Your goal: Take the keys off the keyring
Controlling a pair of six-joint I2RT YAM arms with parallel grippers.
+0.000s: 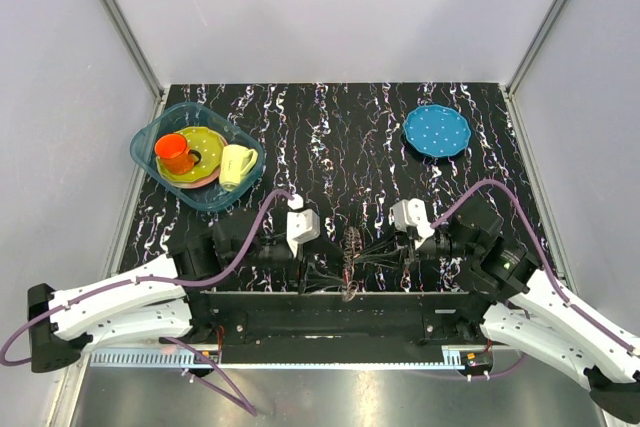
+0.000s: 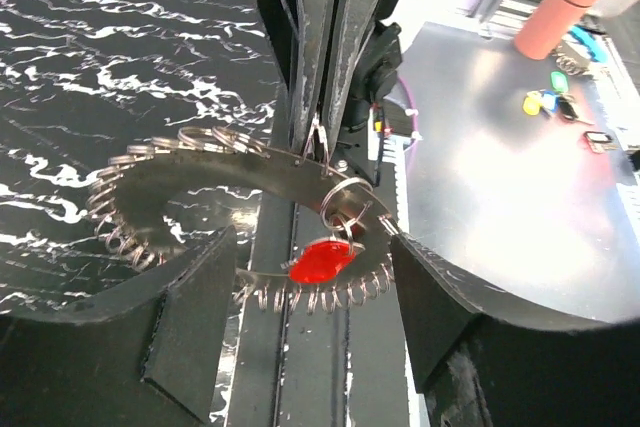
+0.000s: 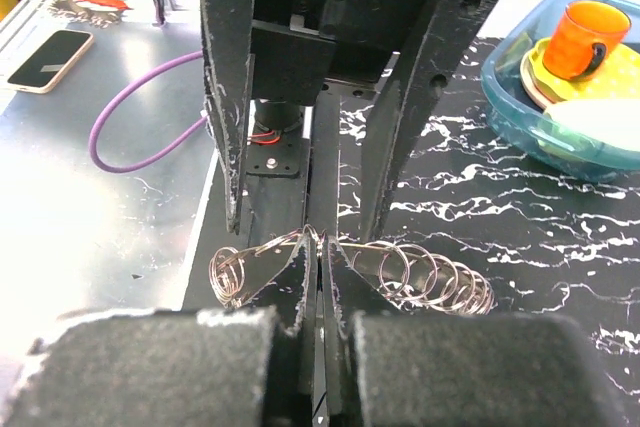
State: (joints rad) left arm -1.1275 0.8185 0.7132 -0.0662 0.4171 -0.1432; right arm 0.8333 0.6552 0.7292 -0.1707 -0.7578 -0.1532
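Arms stretch inward, facing: right gripper (image 3: 318, 252) pinches the dark grey bristly-rimmed metal keyring (image 2: 200, 179) at one o'clock; left gripper (image 2: 310, 277) spread around it, perhaps touching.

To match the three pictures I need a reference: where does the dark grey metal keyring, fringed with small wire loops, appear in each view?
Top external: keyring edge-on, low centre, at the near edge of the black white-veined mat.
Left wrist: keyring as a flat arc, centre-left.
Right wrist: keyring lower centre, loops running right.
Shared landmark: that mat, visible in all three.
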